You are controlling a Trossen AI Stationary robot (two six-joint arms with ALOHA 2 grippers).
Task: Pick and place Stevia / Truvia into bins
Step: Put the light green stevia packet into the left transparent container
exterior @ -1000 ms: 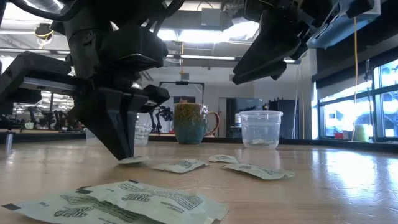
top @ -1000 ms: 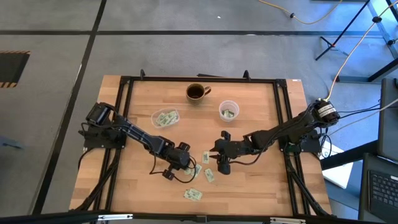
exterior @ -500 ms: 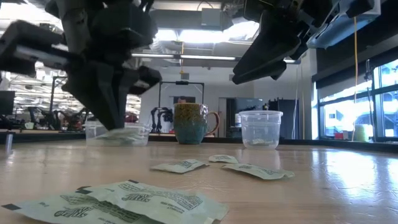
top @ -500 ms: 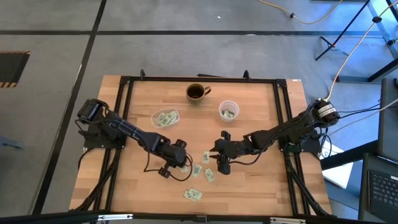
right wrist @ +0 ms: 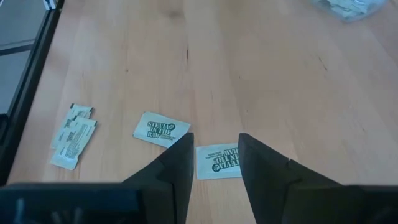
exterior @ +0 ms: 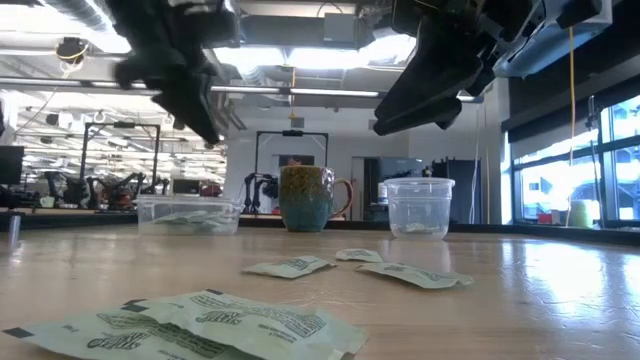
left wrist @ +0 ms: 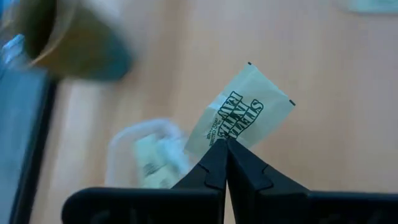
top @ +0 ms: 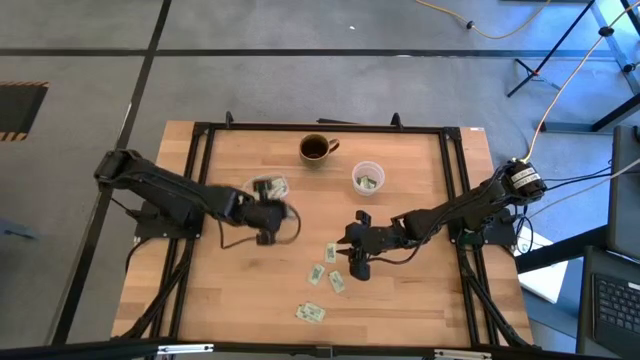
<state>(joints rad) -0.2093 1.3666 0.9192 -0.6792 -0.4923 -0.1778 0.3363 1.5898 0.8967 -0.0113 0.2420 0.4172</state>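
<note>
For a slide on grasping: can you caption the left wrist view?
Left gripper shut on a Stevia sachet, carried above the clear tub of sachets on the wooden table.

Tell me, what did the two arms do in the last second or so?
The left pincer, shut on a Stevia sachet it pinched off the table, lifted and swung away from the loose sachets toward the shallow clear tub, and now hangs by it. The right pincer stayed open above a sachet, unmoved. The mug, the round cup and the other sachets lie as before.
</note>
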